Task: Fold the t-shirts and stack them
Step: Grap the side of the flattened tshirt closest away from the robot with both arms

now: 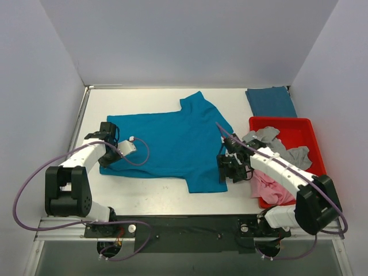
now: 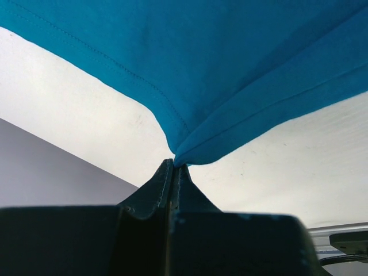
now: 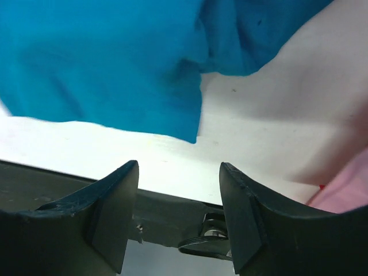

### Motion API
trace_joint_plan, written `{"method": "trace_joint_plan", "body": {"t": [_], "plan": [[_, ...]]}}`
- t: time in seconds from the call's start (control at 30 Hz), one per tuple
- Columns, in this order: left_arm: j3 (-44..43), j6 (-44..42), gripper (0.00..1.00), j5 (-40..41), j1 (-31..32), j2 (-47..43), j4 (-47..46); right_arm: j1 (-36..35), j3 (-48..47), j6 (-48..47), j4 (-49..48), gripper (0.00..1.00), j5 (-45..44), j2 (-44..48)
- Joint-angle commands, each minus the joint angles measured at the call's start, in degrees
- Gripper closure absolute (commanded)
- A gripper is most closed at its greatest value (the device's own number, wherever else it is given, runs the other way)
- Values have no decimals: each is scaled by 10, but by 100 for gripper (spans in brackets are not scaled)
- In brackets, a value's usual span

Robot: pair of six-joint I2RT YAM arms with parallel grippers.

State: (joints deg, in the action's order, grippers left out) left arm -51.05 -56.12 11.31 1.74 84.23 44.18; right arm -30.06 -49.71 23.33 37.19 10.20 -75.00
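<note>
A teal-blue t-shirt (image 1: 172,144) lies spread flat in the middle of the table. My left gripper (image 1: 107,161) is at its near left corner. In the left wrist view the gripper (image 2: 174,164) is shut on that corner of the t-shirt (image 2: 230,69), and the cloth pulls into a point at the tips. My right gripper (image 1: 225,172) hovers open and empty just right of the shirt's near sleeve. In the right wrist view the gripper (image 3: 179,167) holds nothing, and the shirt (image 3: 103,63) lies beyond it.
A red tray (image 1: 299,126) at the right holds a grey t-shirt (image 1: 290,154) and a pink t-shirt (image 1: 270,187), whose edge shows in the right wrist view (image 3: 345,192). A folded teal t-shirt (image 1: 270,102) lies at the back right. White walls enclose the table.
</note>
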Motion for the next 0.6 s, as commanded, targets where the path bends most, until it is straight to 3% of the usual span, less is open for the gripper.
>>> {"method": "trace_joint_plan", "body": {"t": [0.0,0.13,0.2,0.27,0.3,0.37,0.57], "plan": [[-19,19,100,-19,12,-24,22,-9,57,30,-58,46,-12,-61],[-20,18,100,-17,17,-31,25,-15,81,43,-127,49,10,-108],[-20,17,100,-14,17,-34,25,-27,95,53,-140,58,17,-125],[-26,15,100,-9,17,-36,27,-35,112,64,-136,75,26,-125],[-28,17,100,-9,16,-38,32,-35,121,68,-136,89,32,-119],[-37,21,100,-10,18,-40,43,-30,138,81,-122,100,40,-74],[-70,43,100,1,13,-53,107,-15,71,88,50,100,54,85]]}}
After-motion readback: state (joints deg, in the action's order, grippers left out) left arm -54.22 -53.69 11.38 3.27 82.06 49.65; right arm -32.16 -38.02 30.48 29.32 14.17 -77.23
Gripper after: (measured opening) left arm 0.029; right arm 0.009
